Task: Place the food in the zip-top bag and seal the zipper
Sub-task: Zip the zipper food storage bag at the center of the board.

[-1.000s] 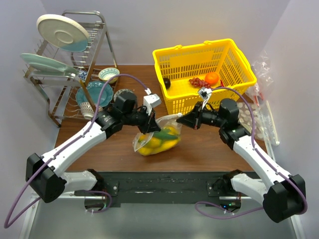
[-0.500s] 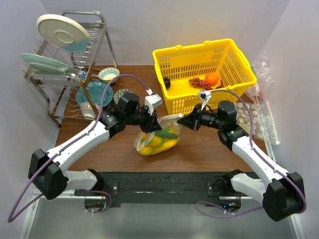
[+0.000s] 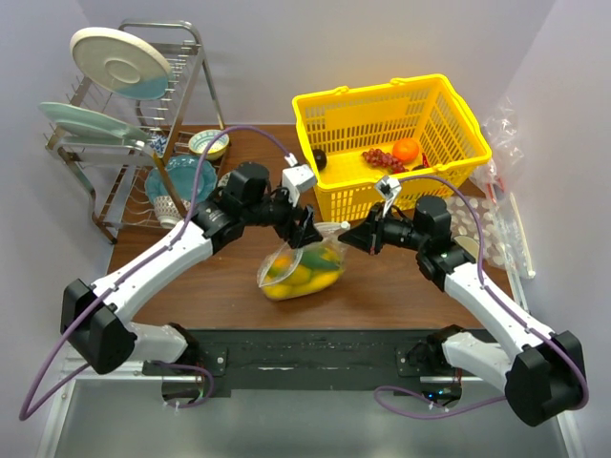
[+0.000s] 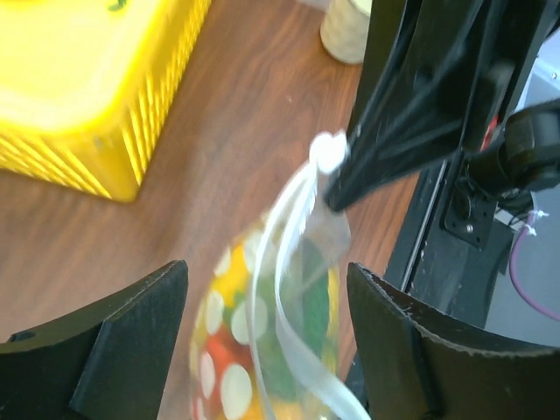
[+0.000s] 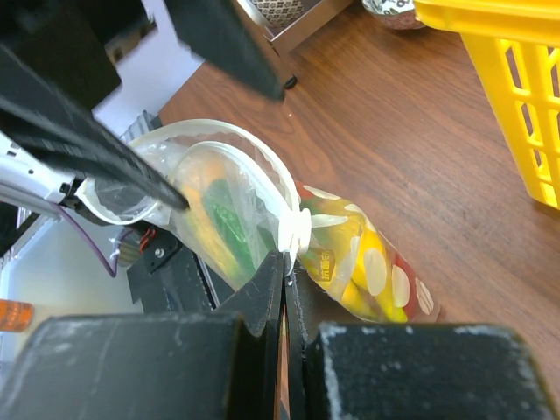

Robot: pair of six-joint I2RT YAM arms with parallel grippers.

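As the food (image 3: 300, 275) sits bagged, right jaws pinch the zipper (image 5: 291, 226), left jaws spread astride it; sealing needs a closing pinch.

1. Pale lavender-grey walls (image 3: 286, 57) close the scene from 9 through 12 to 3 o'clock, evenly lit.
2. A brown wooden table (image 3: 382, 286) fills the middle.
3. A metal dish rack (image 3: 105, 205) stands at 10 o'clock.
4. A yellow basket (image 3: 372, 93) sits at 1 o'clock.
5. At 6 o'clock, beyond the table's edge, lies what may be grey floor (image 3: 286, 429).
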